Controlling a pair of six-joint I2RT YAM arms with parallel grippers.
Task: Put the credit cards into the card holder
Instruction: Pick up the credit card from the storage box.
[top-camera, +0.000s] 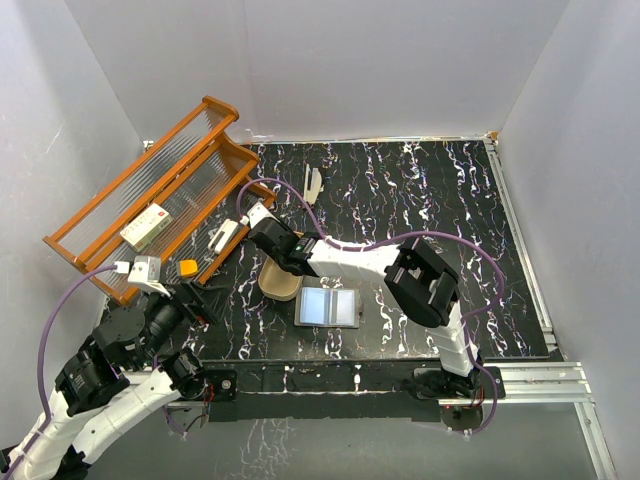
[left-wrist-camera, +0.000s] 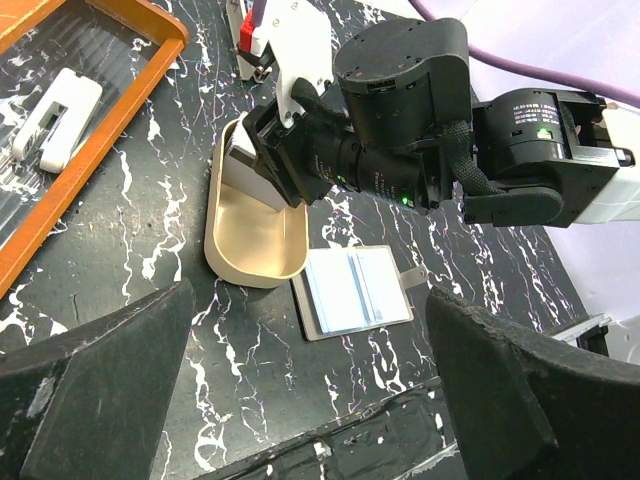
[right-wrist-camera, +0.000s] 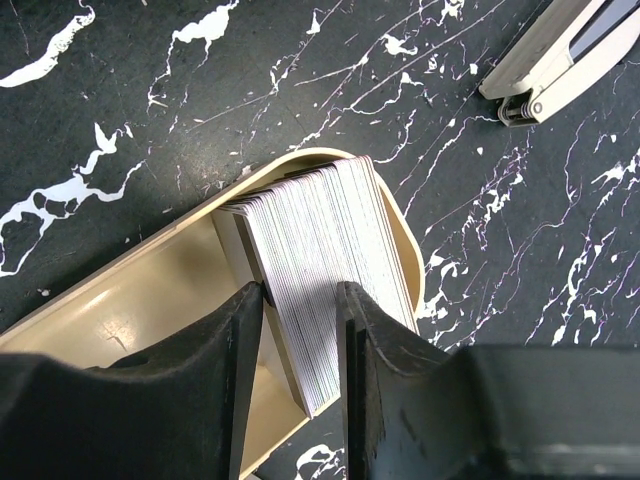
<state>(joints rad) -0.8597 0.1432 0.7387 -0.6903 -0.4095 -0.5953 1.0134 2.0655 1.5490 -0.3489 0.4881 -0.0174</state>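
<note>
The credit cards (right-wrist-camera: 320, 240) stand on edge as a thick, leaning stack at one end of a tan oval tray (right-wrist-camera: 120, 310). My right gripper (right-wrist-camera: 300, 300) is down in the tray, half closed. Its fingers straddle part of the stack: the left finger sits at the stack's outer face and the right finger (right-wrist-camera: 380, 340) lies across the card edges, with more cards beyond it. No clamping shows. The card holder (top-camera: 328, 307) lies open and flat just right of the tray (top-camera: 280, 282), showing its bluish sleeves (left-wrist-camera: 357, 290). My left gripper (left-wrist-camera: 310, 300) hovers wide open and empty near the table's front edge.
An orange slatted rack (top-camera: 150, 210) leans at the left, holding a white box with red marks (top-camera: 147, 226) and a white stapler-like tool (left-wrist-camera: 55, 115). A small orange object (top-camera: 187, 267) lies on the rack's lowest shelf, and a white item (top-camera: 314, 185) lies on the black marbled table. Grey walls enclose the table.
</note>
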